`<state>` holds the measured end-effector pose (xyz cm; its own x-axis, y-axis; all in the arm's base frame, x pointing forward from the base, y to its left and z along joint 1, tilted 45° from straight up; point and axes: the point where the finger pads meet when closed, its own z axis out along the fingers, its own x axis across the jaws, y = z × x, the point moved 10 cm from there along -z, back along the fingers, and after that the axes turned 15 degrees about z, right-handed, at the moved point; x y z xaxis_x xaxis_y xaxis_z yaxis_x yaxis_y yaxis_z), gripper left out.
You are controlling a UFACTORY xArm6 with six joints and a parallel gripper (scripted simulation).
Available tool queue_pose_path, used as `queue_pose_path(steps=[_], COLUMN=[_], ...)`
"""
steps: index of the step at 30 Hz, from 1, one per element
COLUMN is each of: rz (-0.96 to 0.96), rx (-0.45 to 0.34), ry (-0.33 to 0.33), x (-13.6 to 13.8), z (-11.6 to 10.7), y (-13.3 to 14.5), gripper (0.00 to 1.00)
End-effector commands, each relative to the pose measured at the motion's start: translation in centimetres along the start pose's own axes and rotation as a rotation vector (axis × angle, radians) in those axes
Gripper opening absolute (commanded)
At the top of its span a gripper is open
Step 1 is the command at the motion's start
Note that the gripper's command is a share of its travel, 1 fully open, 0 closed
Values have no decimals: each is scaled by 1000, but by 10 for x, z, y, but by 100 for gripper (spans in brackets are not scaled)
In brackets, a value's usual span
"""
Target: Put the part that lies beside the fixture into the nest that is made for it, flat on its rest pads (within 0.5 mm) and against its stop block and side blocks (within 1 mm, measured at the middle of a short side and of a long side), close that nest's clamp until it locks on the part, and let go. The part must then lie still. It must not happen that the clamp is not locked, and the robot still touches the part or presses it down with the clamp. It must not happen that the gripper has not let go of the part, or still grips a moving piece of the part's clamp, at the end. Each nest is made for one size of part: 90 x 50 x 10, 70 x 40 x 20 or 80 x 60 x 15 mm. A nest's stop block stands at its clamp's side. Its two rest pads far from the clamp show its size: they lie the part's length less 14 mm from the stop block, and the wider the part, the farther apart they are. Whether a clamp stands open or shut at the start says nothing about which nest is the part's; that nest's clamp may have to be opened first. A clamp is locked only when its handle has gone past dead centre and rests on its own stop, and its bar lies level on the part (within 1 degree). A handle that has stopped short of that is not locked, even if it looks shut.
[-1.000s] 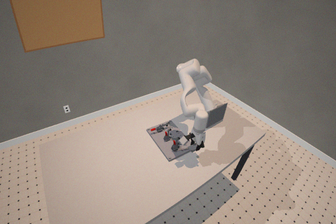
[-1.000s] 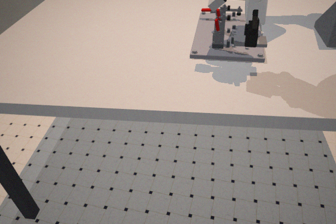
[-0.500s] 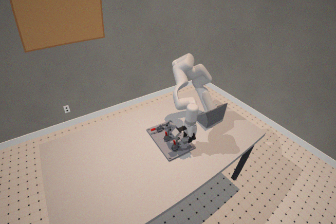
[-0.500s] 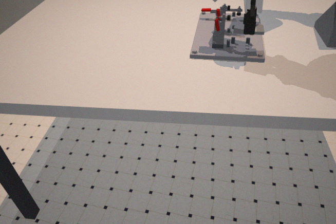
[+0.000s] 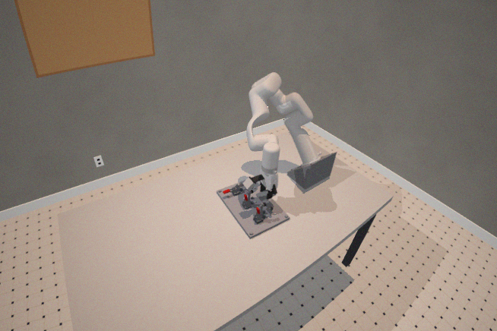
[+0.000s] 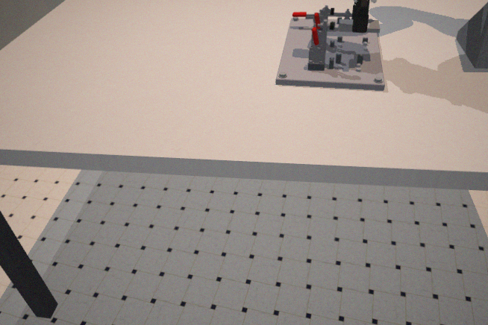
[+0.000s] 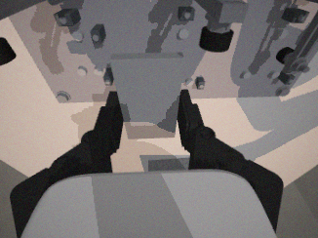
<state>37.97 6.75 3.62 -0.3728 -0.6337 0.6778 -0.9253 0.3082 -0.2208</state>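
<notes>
My gripper [image 7: 149, 102] [image 6: 360, 30] [image 5: 271, 193] is shut on the grey rectangular part [image 7: 146, 75] [image 6: 374, 27]. The fingers grip its two long sides, and its far end points towards the clamps. The part hangs above the fixture plate [image 6: 295, 74] [image 5: 249, 231]. In the wrist view it covers much of the nest beneath it. Three clamps have red handles. The far handle [image 6: 299, 14] [image 5: 226, 191] lies level, with its bar out over its nest. The middle handle [image 6: 316, 19] [image 5: 245, 197] and the near handle [image 6: 315, 36] [image 5: 257, 210] stand steeply up.
Black clamp tips [image 7: 216, 40] [image 7: 285, 56] stand close to the right of the part in the wrist view, and another tip [image 7: 5, 51] is at the left edge. Small dark blocks [image 7: 67, 17] rise from the plate. A grey slanted panel [image 5: 314, 173] [image 6: 475, 39] stands near the arm's base.
</notes>
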Motion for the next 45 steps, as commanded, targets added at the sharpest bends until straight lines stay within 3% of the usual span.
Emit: queue_pose_path(steps=[1, 8, 45], rz=[1, 1, 0], rx=[3, 3, 3], ry=[-6, -6, -6], x=[20, 31, 32], z=[-1, -1, 0], y=[-6, -9, -10], gripper=[0, 0, 0])
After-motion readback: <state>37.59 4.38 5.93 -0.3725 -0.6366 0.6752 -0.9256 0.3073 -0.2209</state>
